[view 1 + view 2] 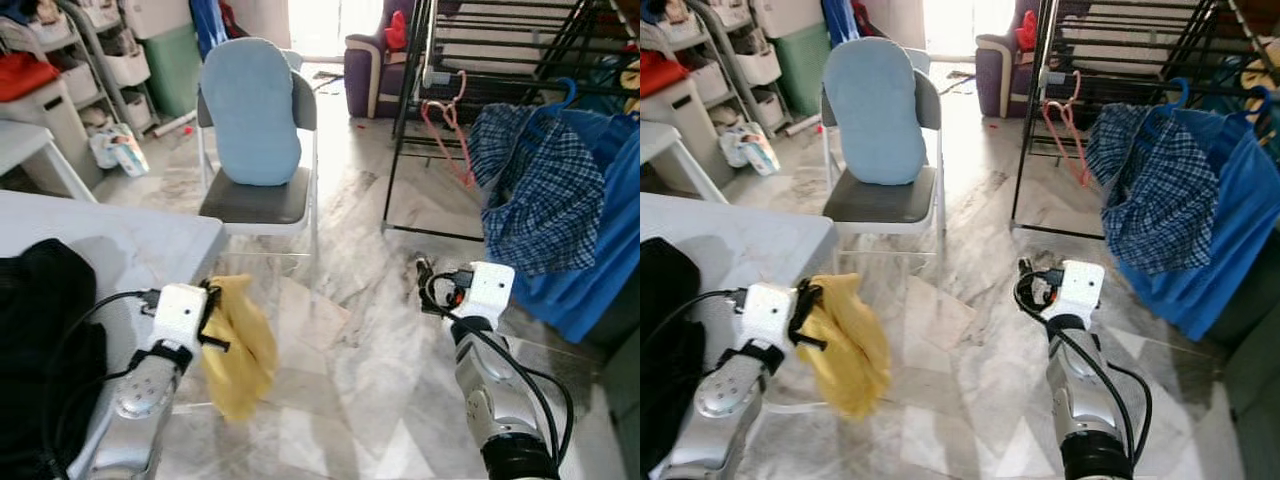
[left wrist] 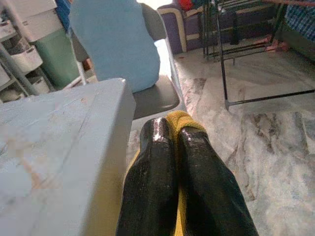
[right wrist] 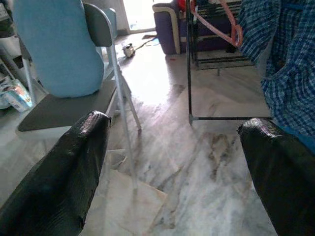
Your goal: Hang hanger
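My left gripper (image 2: 172, 132) is shut on a yellow garment (image 1: 240, 350), which hangs limp beside the table corner. My right gripper (image 3: 174, 125) is open and empty, held low over the marble floor in front of the black drying rack (image 1: 405, 110). A pink hanger (image 1: 448, 125) hangs bare on the rack's near end. A blue hanger (image 1: 565, 92) on the rack carries a blue checked shirt (image 1: 535, 190), with a plain blue garment (image 1: 600, 250) behind it. No hanger shows inside the yellow garment.
A grey table (image 1: 110, 250) on my left holds a black garment (image 1: 40, 330). Ahead stands a folding chair (image 1: 255, 205) with a light blue cushion (image 1: 250, 110). Storage shelves (image 1: 110, 60) and a purple sofa (image 1: 365, 70) line the back.
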Robot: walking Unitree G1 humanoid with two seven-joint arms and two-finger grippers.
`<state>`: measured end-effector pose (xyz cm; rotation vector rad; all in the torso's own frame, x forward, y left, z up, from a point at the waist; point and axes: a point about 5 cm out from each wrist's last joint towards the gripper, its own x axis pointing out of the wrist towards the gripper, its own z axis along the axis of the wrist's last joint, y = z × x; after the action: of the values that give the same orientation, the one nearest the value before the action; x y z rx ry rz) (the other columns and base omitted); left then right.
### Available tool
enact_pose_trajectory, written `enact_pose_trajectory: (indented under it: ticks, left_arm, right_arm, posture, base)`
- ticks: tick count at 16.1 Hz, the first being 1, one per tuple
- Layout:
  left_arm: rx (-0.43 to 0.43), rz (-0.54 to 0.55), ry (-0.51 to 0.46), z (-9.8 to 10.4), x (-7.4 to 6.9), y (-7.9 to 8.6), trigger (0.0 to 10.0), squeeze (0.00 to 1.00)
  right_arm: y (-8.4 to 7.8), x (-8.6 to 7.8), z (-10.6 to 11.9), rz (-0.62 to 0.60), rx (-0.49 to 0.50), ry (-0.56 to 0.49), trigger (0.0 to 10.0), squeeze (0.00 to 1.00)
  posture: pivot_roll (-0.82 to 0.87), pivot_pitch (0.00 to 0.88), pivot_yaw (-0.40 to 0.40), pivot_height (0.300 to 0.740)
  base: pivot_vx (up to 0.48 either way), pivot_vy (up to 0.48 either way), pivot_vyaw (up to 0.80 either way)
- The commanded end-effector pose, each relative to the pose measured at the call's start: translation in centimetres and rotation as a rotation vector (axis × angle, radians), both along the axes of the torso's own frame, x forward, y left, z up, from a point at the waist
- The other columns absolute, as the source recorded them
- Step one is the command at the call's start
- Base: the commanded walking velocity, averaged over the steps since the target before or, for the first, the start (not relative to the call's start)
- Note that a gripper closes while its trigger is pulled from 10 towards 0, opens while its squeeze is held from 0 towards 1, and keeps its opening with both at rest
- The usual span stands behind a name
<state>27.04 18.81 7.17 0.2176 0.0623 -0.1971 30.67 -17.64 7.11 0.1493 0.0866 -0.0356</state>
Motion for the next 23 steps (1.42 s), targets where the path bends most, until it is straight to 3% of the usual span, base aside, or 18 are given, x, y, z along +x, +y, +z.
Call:
enact_pose_trajectory:
  ticks: [1,3,6,13,23]
  left_arm:
    - [-0.022,0.009,-0.039,0.6,0.5,-0.1,10.0,0.0]
    - [-0.086,0.003,-0.035,0.5,0.8,-0.5,10.0,0.0]
    - [-0.1,-0.05,-0.031,0.4,0.9,-1.5,10.0,0.0]
    - [-0.119,-0.109,-0.038,0.7,0.0,-3.2,10.0,0.0]
    - [-0.124,-0.166,-0.007,0.3,0.3,-4.5,10.0,0.0]
  right_arm:
    - [-0.1,0.0,0.2,0.01,0.006,-0.004,10.0,0.0]
    - [0.3,-0.3,0.3,0.059,-0.028,-0.002,10.0,0.0]
    - [0.2,-0.3,0.4,0.059,-0.03,0.001,10.0,0.0]
    - [2.7,1.3,0.7,0.147,0.0,0.012,10.0,0.0]
    - [1.8,1.4,0.6,0.124,-0.015,0.019,10.0,0.0]
  posture:
    - [-0.06,0.0,0.051,0.74]
    - [-0.08,0.0,0.04,0.74]
    - [-0.09,0.0,0.036,0.74]
    - [-0.03,0.0,-0.026,0.74]
    - [-0.07,0.0,-0.005,0.74]
  base:
    - [0.0,0.0,0.0]
    - [0.144,0.0,0.0]
    - [0.335,0.0,0.0]
    - [0.359,0.0,0.0]
    - [0.417,0.0,-0.3]
